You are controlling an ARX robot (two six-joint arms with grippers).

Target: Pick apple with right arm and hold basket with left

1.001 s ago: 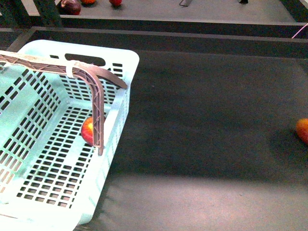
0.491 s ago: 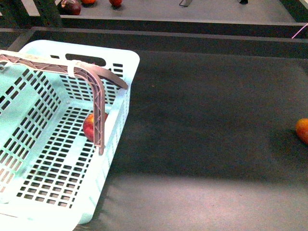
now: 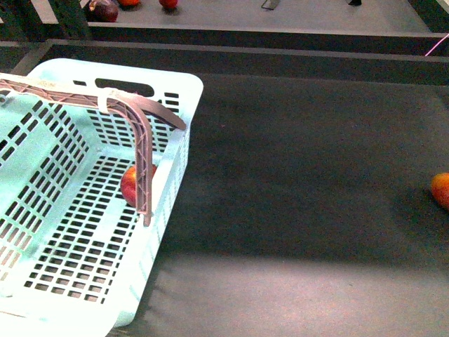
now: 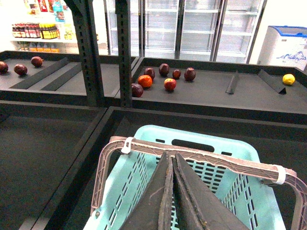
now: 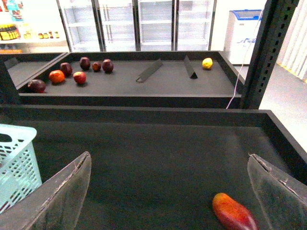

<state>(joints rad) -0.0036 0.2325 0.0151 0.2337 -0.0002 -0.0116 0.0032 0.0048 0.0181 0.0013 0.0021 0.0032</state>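
The pale turquoise basket (image 3: 49, 210) stands at the left of the dark tray. Its brown-grey latticed handle (image 3: 144, 161) is raised. The red apple (image 3: 128, 186) lies on the basket floor near the right wall, partly hidden behind the handle. My left gripper (image 4: 171, 155) is shut on the handle (image 4: 225, 162) at its middle, above the basket (image 4: 144, 187). My right gripper (image 5: 168, 156) is open and empty over the tray, its clear fingers (image 5: 67, 191) wide apart. A corner of the basket (image 5: 17, 158) shows beside it. Neither gripper shows in the front view.
An elongated orange-red fruit (image 3: 441, 190) lies at the tray's right edge, also near my right gripper (image 5: 233, 213). A raised rim (image 3: 280, 60) bounds the tray at the back. Behind it a shelf holds several fruits (image 4: 165, 76) and dividers (image 5: 148, 70). Dark posts (image 4: 88, 52) stand there.
The apple has rolled a little to the right inside the basket and shows more red. The basket handle has shifted slightly right. Nothing differs from half a second ago.
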